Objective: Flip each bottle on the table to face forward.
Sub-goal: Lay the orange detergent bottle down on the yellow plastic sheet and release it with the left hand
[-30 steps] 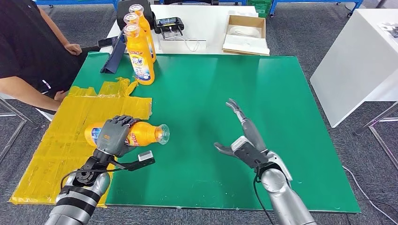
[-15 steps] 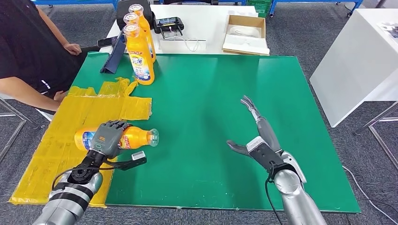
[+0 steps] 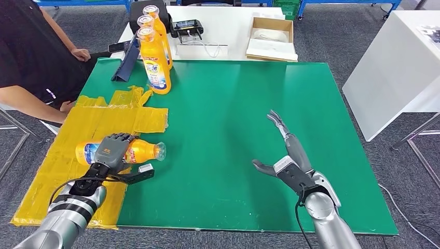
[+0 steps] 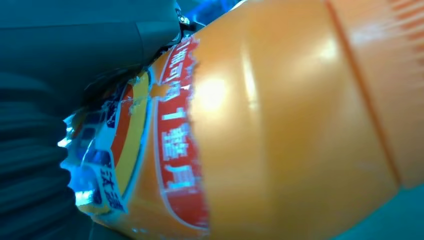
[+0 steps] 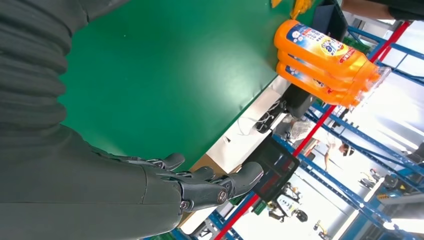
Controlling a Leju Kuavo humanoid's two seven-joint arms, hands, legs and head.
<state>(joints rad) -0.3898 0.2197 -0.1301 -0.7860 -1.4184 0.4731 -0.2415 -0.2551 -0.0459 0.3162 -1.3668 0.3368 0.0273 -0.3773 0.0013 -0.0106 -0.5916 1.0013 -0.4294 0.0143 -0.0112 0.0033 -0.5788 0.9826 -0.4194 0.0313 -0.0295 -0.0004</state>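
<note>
Lying bottle (image 3: 136,151) at counter's (image 3: 233,104) 8 o'clock, on yellow sheet (image 3: 78,140), gripped by left hand (image 3: 110,150); not yet upright. Three standing bottles (image 3: 153,57) at 11 o'clock look done. Right hand (image 3: 284,155) at 5 o'clock, spread, empty.

The orange plastic bottle lying on its side (image 3: 132,152) is looking glossy, light bouncing off its smooth body, with a shiny printed label that's peeling ragged at one edge. The yellow plastic sheeting (image 3: 88,129) under it is looking thin, wrinkled and a bit shiny. The green worktop (image 3: 249,104) is showing a smooth matt cover with a soft sheen. The left robot hand (image 3: 110,151) is looking like matt grey plastic, its arm brushed silver metal. The brown cardboard box (image 3: 272,32) is looking dull and papery.
</note>
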